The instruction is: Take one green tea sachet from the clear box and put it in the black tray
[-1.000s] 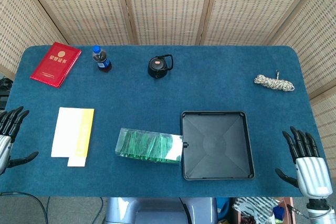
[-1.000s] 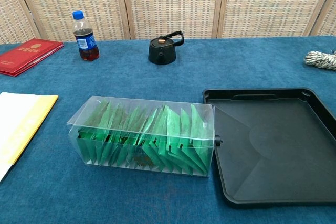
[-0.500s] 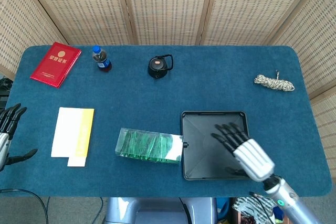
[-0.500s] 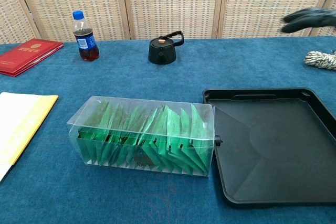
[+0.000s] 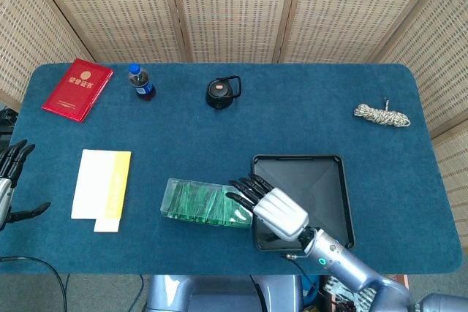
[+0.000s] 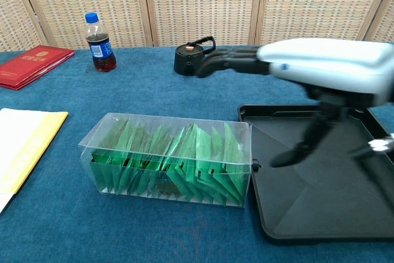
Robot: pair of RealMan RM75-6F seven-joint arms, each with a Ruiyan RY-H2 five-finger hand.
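Observation:
A clear box (image 5: 206, 203) (image 6: 166, 159) packed with several upright green tea sachets (image 6: 184, 158) lies on the blue table, touching the left rim of the black tray (image 5: 333, 195) (image 6: 320, 177). My right hand (image 5: 274, 207) (image 6: 314, 72) hovers with fingers spread over the tray's left side. Its fingertips (image 5: 241, 188) reach above the box's right end. It holds nothing. My left hand (image 5: 9, 180) hangs with fingers spread at the table's left edge, far from the box, and is outside the chest view.
At the back stand a cola bottle (image 5: 142, 82) (image 6: 99, 42), a black teapot (image 5: 222, 93) (image 6: 193, 56) and a red booklet (image 5: 77, 89) (image 6: 31, 64). A white and yellow paper (image 5: 102, 188) (image 6: 21, 146) lies left of the box. A coiled rope (image 5: 382, 115) lies far right.
My right hand has swept left from the table's right edge, across the tray, until its fingertips are above the box's right end. The left hand has barely shifted.

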